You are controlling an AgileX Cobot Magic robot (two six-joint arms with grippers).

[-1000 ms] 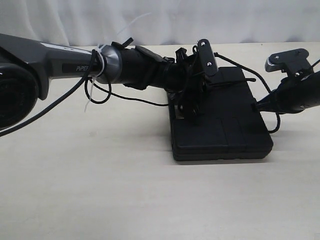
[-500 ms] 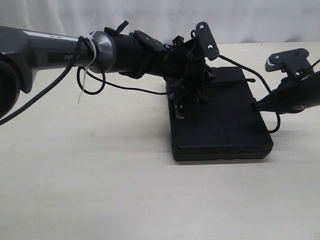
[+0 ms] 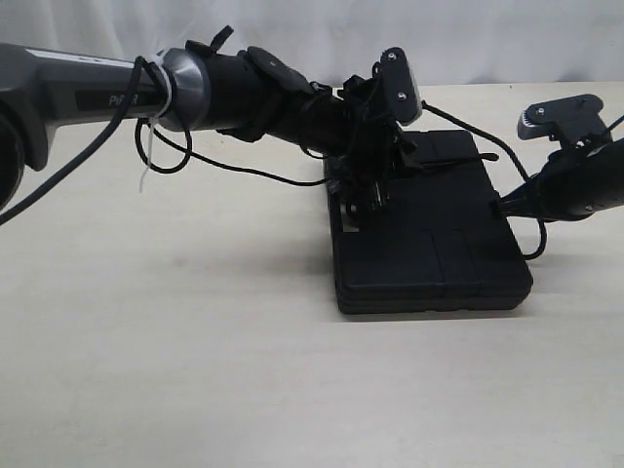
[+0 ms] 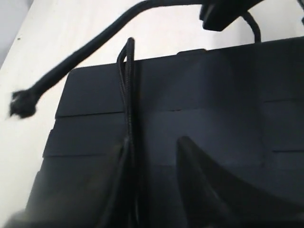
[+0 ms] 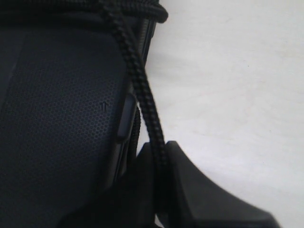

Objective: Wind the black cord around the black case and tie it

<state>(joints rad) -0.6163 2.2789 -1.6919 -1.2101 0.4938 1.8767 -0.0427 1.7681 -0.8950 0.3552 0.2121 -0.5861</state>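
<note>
The black case [image 3: 439, 253] lies flat on the table, right of centre. The black cord [image 3: 456, 121] runs over the case's far part and down its right edge. My left gripper [image 3: 370, 190] hovers over the case's far left part. In the left wrist view its jaws stand apart over the case [image 4: 213, 104], open [image 4: 154, 156]. A doubled strand of cord [image 4: 129, 95] lies along one finger [image 4: 118, 185], and the frayed end [image 4: 21, 104] hangs free. My right gripper [image 3: 502, 205] sits at the case's right edge. It is shut [image 5: 161, 161] on the cord [image 5: 137, 80] beside the case [image 5: 57, 95].
The beige table [image 3: 195, 370] stretches bare in front and to the left of the case. A white backdrop [image 3: 292, 39] closes the far side. A loose robot cable [image 3: 166, 161] with a white zip tie [image 3: 161, 97] loops under the left arm.
My left arm has risen a little, and its jaws have parted from the cord. The right gripper and the case have not moved.
</note>
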